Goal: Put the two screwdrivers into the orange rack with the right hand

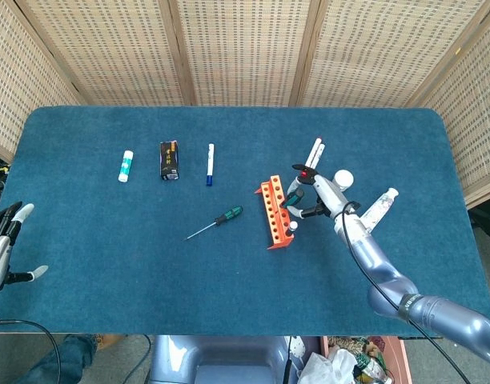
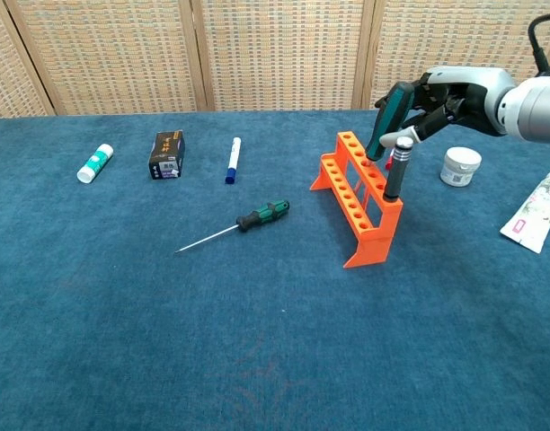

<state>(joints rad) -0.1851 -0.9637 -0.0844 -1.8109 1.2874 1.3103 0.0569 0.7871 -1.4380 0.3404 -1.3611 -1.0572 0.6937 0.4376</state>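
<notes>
The orange rack (image 2: 358,195) (image 1: 272,210) stands right of the table's middle. A grey-and-black tool (image 2: 396,167) stands upright in a near hole. My right hand (image 2: 441,94) (image 1: 319,192) grips a green-and-black screwdriver (image 2: 385,118) (image 1: 294,198) by its handle, its shaft down in a rack hole just behind the grey tool. A second green-and-black screwdriver (image 2: 239,224) (image 1: 218,220) lies flat on the cloth left of the rack. My left hand (image 1: 3,244) hangs at the table's left edge with fingers apart, holding nothing.
A glue stick (image 2: 94,162), a black box (image 2: 166,154) and a blue-capped marker (image 2: 232,159) lie in a row at the back left. A white jar (image 2: 460,166) and a tube (image 2: 536,213) sit right of the rack. Markers (image 1: 314,150) lie behind the rack.
</notes>
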